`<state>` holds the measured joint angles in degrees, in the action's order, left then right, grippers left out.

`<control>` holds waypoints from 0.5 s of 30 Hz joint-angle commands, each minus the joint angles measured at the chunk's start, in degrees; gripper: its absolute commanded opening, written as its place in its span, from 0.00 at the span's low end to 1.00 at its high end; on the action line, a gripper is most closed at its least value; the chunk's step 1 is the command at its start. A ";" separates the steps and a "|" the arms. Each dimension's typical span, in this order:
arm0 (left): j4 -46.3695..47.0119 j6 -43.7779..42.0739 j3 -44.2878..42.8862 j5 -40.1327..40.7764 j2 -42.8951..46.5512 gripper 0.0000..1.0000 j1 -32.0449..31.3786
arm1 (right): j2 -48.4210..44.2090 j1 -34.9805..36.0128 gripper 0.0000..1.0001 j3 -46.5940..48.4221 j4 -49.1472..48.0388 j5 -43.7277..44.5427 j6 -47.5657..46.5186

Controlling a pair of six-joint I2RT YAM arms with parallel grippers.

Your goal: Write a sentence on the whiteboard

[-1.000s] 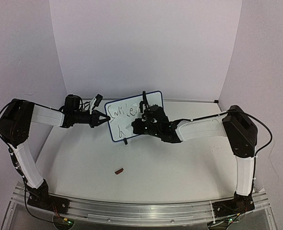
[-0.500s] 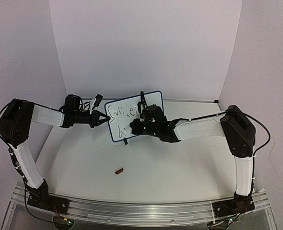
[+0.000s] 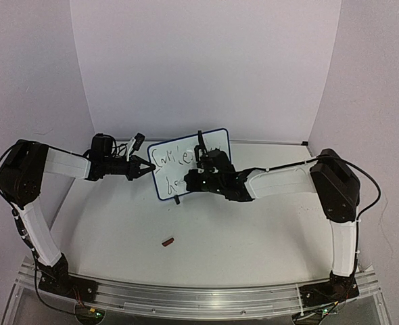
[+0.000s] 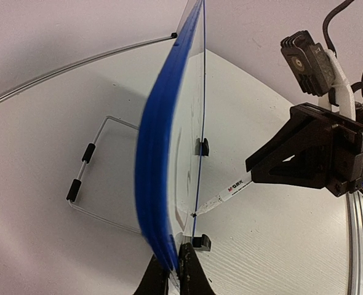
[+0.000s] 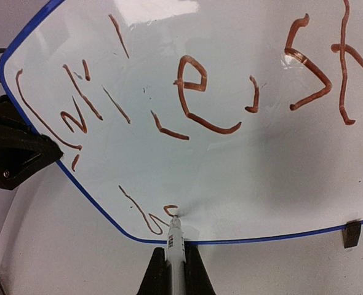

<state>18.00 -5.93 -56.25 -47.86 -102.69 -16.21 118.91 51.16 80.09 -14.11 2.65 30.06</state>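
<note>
The whiteboard [image 3: 216, 141] stands upright at the table's middle back, with a blue frame. My left gripper [image 3: 149, 169] is shut on its left edge, and the blue rim [image 4: 154, 184] sits between the jaws [image 4: 172, 270]. My right gripper [image 3: 198, 177] is shut on a white marker [image 5: 175, 243]. The marker tip touches the board's lower left. The sentence [image 5: 194, 92] is a top line of reddish-brown scrawl across the board [image 5: 243, 160]. A short second line [image 5: 146, 215] ends at the marker tip. The marker [image 4: 231, 189] and right gripper [image 4: 311, 150] also show in the left wrist view.
A small dark red cap [image 3: 167, 240] lies on the table in front of the board. A wire stand [image 4: 86, 178] props the board from behind. Black feet [image 4: 201, 146] [image 5: 352, 233] sit at its lower edge. White backdrop walls close in the back and sides.
My right gripper has shifted slightly left along the board's lower part with the marker, and the second line has grown. My left arm and the board have not moved.
</note>
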 commanded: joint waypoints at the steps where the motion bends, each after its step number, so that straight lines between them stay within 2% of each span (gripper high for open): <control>1: -3.02 -3.56 0.48 5.23 -0.01 0.00 0.03 | -1.78 -0.32 0.00 0.19 0.40 4.01 -1.13; 15: -3.04 -3.61 0.47 5.23 0.09 0.00 0.00 | -3.58 -0.35 0.00 1.13 0.31 4.47 -2.56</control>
<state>18.01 -5.93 -56.25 -47.88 -102.69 -16.21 118.59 51.20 80.09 -12.98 3.83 28.72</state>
